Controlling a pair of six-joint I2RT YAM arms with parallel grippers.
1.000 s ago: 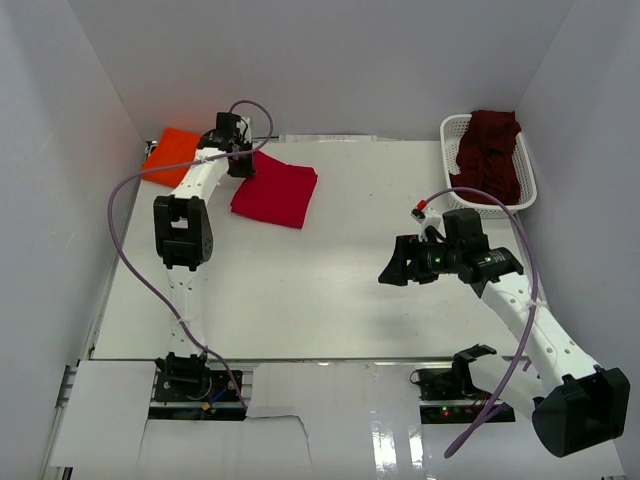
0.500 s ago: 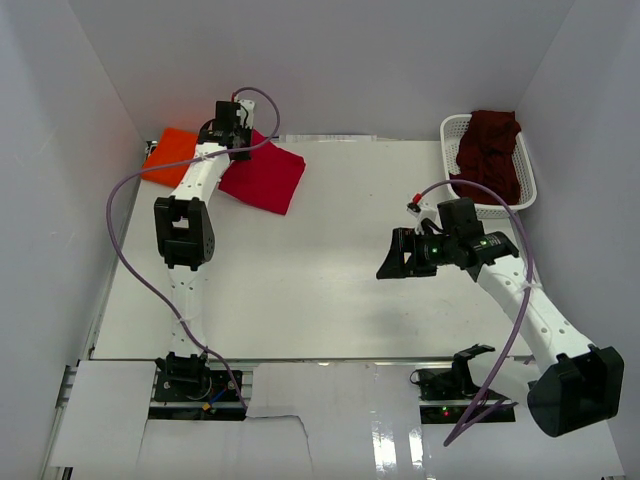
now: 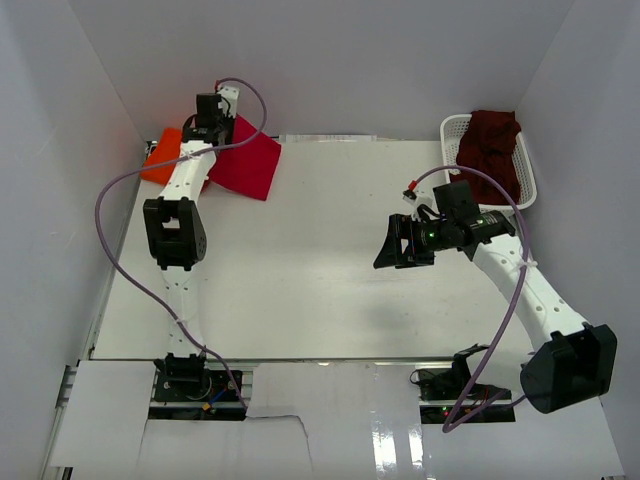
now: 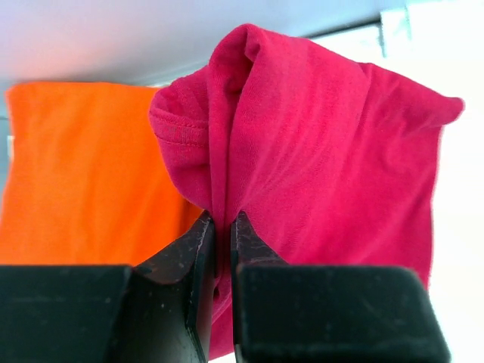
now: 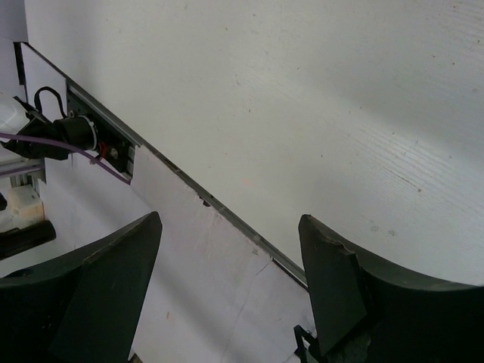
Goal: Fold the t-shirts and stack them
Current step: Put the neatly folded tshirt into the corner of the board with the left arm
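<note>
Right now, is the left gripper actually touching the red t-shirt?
Touching. The left wrist view shows the left gripper pinched on a bunched fold of the red t-shirt, cloth running down between its jaws.

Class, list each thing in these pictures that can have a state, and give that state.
red t-shirt: folded, gripped at a fold.
orange t-shirt: folded, lying flat.
maroon t-shirt: unfolded, bunched in the basket.
basket: upright, holding the maroon t-shirt.
left end effector: shut on the red t-shirt.
right end effector: open, empty.

My white counter [image 3: 300, 270] carries an orange t-shirt [image 3: 160, 160] in its far left corner. A white basket [image 3: 448, 135] sits far right.
</note>
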